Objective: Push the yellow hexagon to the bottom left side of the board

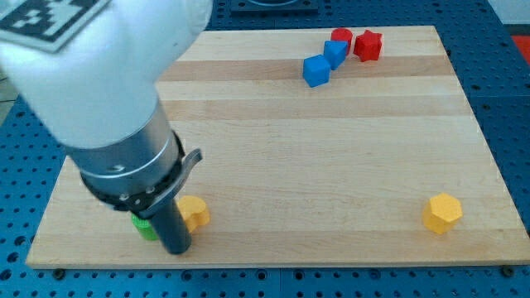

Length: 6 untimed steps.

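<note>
A yellow hexagon (pixel 442 213) lies near the view's bottom right corner of the wooden board (pixel 331 157). My tip (pixel 177 249) rests on the board at the view's bottom left, far from that hexagon. A second yellow block (pixel 195 212), shape unclear, sits just right of the rod and seems to touch it. A green block (pixel 146 228) shows partly behind the rod on its left.
At the view's top right, two blue blocks (pixel 315 71) (pixel 335 53), a red round block (pixel 341 36) and a red block (pixel 368 45) cluster together. The large white and grey arm body (pixel 99 91) covers the view's upper left.
</note>
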Each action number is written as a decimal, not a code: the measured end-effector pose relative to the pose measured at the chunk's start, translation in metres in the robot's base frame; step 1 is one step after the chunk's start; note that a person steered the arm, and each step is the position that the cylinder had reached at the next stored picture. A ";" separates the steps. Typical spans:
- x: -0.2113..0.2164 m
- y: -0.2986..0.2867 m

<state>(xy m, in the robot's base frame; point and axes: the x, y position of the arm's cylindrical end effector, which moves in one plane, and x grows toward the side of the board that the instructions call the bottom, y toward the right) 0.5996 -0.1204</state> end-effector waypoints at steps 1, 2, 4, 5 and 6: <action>0.005 -0.076; 0.003 -0.056; -0.011 0.070; -0.011 0.033; -0.028 0.039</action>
<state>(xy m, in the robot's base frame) 0.5714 -0.0817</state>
